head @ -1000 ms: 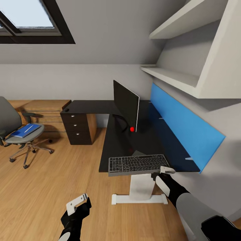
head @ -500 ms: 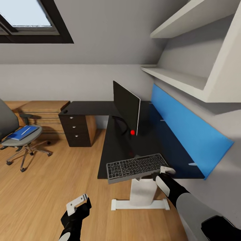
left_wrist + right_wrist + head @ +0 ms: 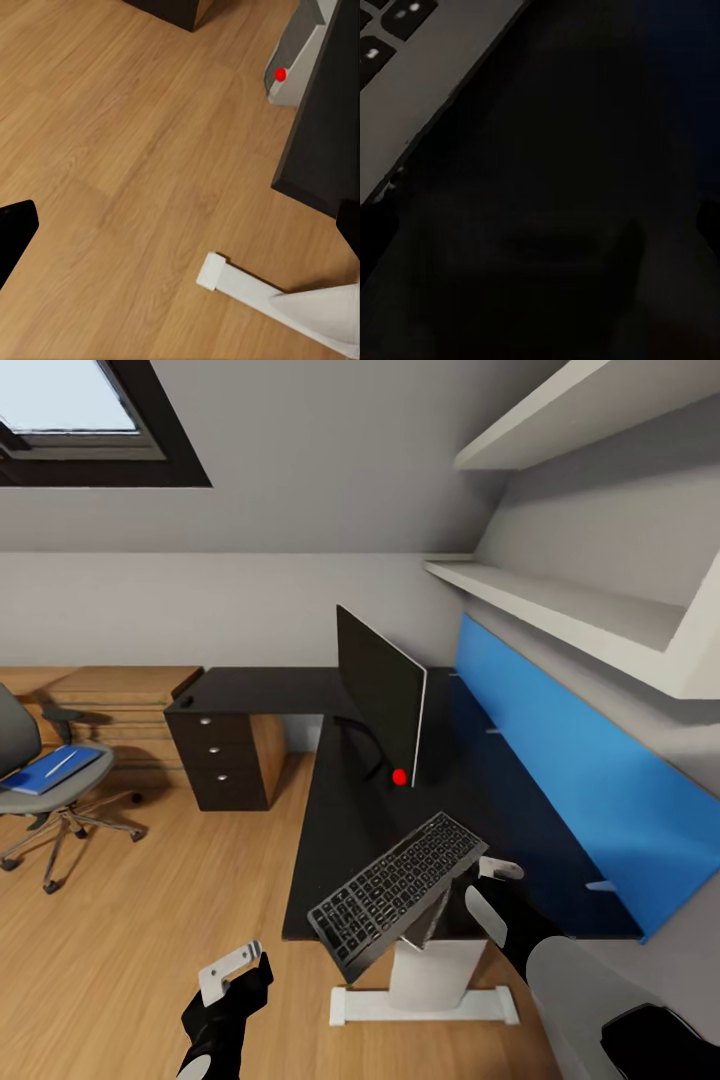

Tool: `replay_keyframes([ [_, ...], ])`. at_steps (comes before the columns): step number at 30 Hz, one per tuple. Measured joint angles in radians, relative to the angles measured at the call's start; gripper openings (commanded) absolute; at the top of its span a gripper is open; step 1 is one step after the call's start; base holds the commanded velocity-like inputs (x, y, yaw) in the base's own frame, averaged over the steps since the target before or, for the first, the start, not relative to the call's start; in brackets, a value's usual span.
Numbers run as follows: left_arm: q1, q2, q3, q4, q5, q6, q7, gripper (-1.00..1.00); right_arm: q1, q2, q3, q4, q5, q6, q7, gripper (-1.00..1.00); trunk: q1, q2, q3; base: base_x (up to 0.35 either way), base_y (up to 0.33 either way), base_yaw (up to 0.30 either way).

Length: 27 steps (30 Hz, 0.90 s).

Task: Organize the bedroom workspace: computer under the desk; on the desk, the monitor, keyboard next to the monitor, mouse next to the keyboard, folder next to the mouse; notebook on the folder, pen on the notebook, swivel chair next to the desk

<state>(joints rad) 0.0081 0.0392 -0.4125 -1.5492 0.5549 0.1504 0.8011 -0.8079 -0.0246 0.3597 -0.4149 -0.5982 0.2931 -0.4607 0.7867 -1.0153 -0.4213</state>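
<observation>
Desk (image 3: pixel 350 800): glossy black top is seen beneath a blue wall panel (image 3: pixel 560 760).
Swivel chair (image 3: pixel 40 780): parked well apart from the desk, with the folder (image 3: pixel 50 770) laid on its seat.
Monitor (image 3: pixel 380 695): stood upright on the desk.
Computer (image 3: pixel 289 64): tucked under the desk.
Keyboard (image 3: pixel 400 890): tilted, jutting over the desk's near edge.
Right gripper (image 3: pixel 470 880): open beside the keyboard's end.
Left gripper (image 3: pixel 232 965): poised low off the desk; finger spread cannot be told.

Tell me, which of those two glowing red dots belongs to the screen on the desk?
The red dot at the monitor's lower corner, above the black desk top. The other glows on the grey computer standing on the floor under the desk, seen in the left wrist view.
</observation>
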Motion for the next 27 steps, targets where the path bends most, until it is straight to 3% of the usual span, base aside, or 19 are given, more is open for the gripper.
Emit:
replay_keyframes([
  [11, 0.0, 0.0, 0.001, 0.0, 0.001, 0.001, 0.0, 1.0, 0.0, 0.0, 0.0, -0.001, 0.0, 0.0, 0.0, 1.0, 0.001, 0.0, 0.0, 0.025, 0.007, 0.0],
  [27, 0.0, 0.0, 0.001, 0.001, 0.002, 0.001, 0.0, 1.0, 0.0, 0.001, 0.001, -0.01, 0.002, -0.007, 0.004, 1.0, 0.001, 0.0, 0.0, -0.061, 0.131, 0.0],
])
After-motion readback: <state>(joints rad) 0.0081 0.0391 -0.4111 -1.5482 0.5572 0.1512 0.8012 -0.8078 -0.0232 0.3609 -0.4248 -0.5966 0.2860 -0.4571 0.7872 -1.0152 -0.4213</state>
